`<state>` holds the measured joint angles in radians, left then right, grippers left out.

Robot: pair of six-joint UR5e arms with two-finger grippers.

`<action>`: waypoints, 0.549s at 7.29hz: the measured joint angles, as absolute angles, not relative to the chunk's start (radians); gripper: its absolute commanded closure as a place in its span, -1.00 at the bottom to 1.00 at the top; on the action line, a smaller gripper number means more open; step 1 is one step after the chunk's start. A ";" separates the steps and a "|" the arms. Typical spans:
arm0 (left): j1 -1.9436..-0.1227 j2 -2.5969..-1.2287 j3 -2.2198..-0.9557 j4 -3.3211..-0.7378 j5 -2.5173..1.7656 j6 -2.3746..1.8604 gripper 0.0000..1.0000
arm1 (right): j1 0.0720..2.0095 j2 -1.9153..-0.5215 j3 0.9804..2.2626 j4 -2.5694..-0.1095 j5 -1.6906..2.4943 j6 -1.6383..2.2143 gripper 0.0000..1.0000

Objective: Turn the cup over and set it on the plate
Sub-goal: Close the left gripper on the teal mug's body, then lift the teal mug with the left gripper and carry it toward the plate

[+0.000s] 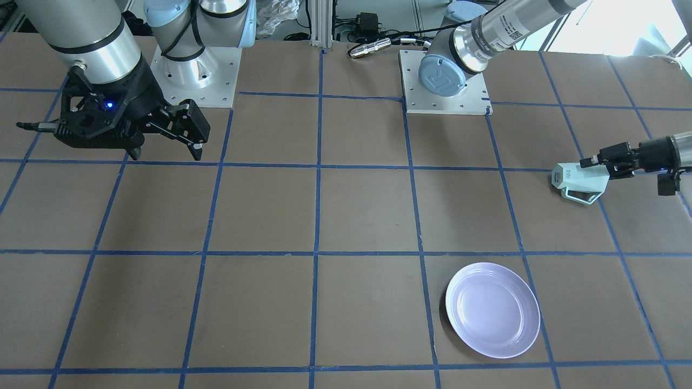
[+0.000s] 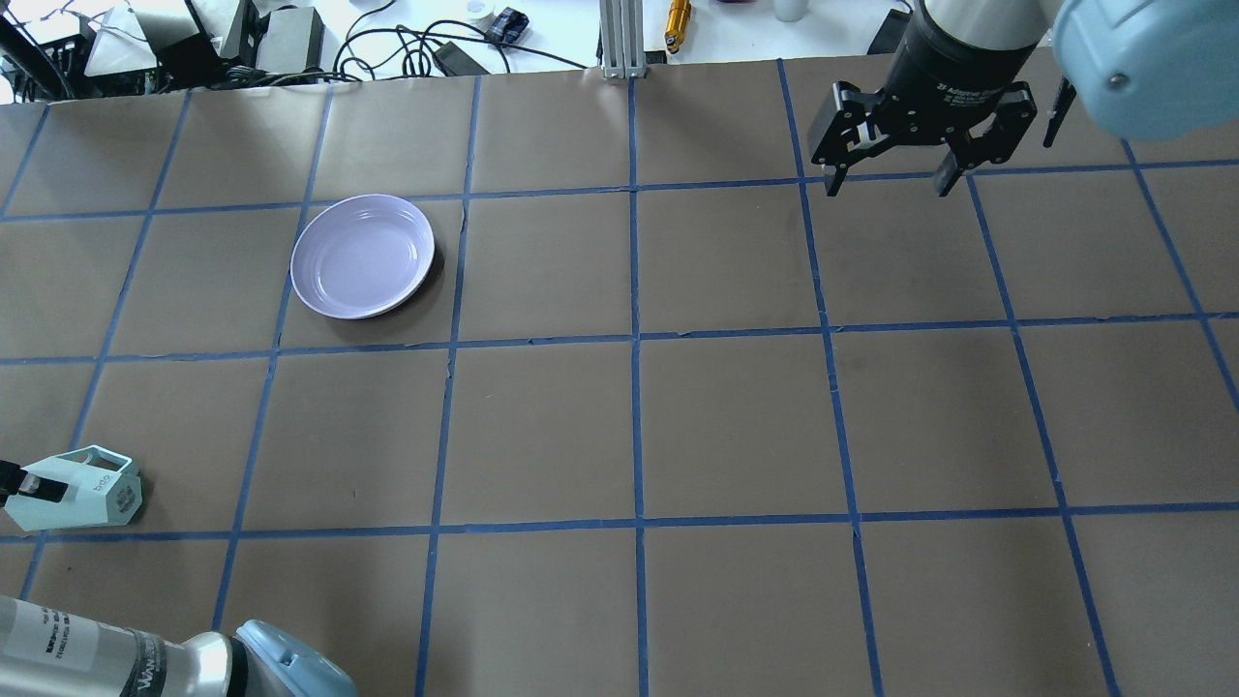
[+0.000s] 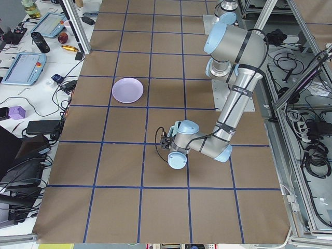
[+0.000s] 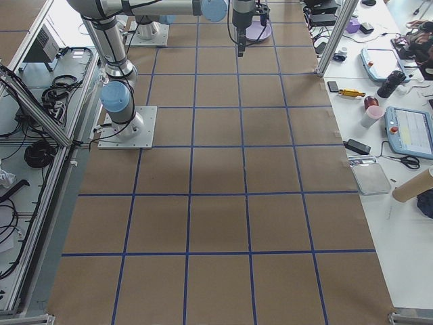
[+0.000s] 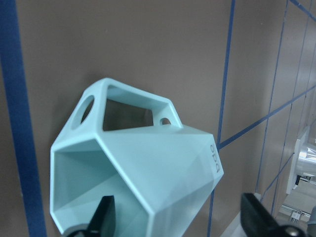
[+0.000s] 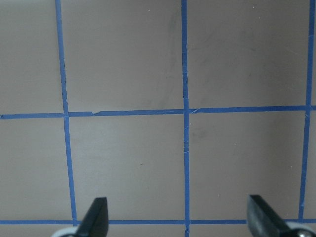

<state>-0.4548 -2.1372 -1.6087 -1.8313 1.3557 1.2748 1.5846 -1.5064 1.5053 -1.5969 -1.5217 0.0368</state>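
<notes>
The pale mint-green cup lies on its side on the table near the left end; it also shows in the overhead view. Its base with dark lettering points toward the table's middle and its handle lies to one side. In the left wrist view, my left gripper is open: one finger sits inside the cup's mouth, the other outside its wall. The lavender plate lies empty, apart from the cup. My right gripper is open and empty above bare table.
The two arm base plates are bolted at the robot's side of the table. A metal post, cables and small devices stand beyond the far edge. Brown paper with blue tape lines covers the table.
</notes>
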 measured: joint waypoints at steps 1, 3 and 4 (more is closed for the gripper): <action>-0.455 -2.138 -1.606 -1.846 1.343 1.283 1.00 | 1.585 -1.506 1.505 -1.597 -1.522 0.037 -1.00; -0.455 -2.137 -1.598 -1.885 1.332 1.291 1.00 | 1.585 -1.506 1.505 -1.597 -1.522 0.037 -1.00; -0.457 -2.128 -1.594 -1.907 1.326 1.294 1.00 | 1.585 -1.506 1.505 -1.597 -1.522 0.037 -1.00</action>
<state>-0.4568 -2.1285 -1.5943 -1.9070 1.3258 1.2938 1.5846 -1.5064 1.5049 -1.5969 -1.5217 0.0368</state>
